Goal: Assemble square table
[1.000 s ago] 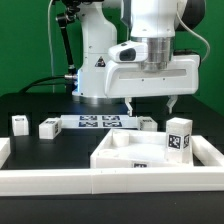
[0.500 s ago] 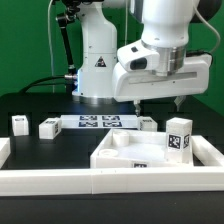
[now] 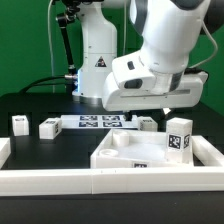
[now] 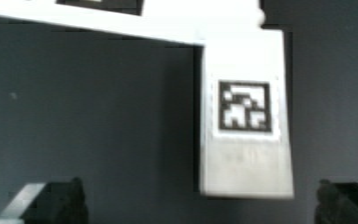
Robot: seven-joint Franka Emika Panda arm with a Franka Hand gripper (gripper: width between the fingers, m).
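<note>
1. Gripper (image 4: 197, 203): the jaws stand fully apart and nothing is held. In the wrist view 1 fingertip (image 4: 51, 200) shows to each side of leg 3, and neither touches it.

2. Leg 3 (image 4: 243, 110): lies flat on the black table (image 4: 69, 120) with its tag face up. It sits in line between the 2 fingertips, clear of both. 1 end meets the edge of the marker board (image 4: 87, 25); whether the 2 touch cannot be told. In the exterior view, leg 3 (image 3: 148, 123) sits at the end of the marker board (image 3: 95, 121) that is toward the exterior view's right. The arm (image 3: 165, 50) hangs over it.

3. Slab (image 3: 110, 155): lies flat with its rim up, in the exterior view's right half. It is just behind the border wall (image 3: 60, 182).

4. Leg 4 (image 3: 180, 136): stands upright at the slab's corner on the exterior view's right, tag toward the camera. Whether it is seated in a hole cannot be told.

5. Leg 1 (image 3: 19, 123) and leg 2 (image 3: 47, 127): both lie on the table at the exterior view's left. They are near each other but apart. Leg 2 is just beside the marker board's end on that side. Both are well apart from the slab.
</note>
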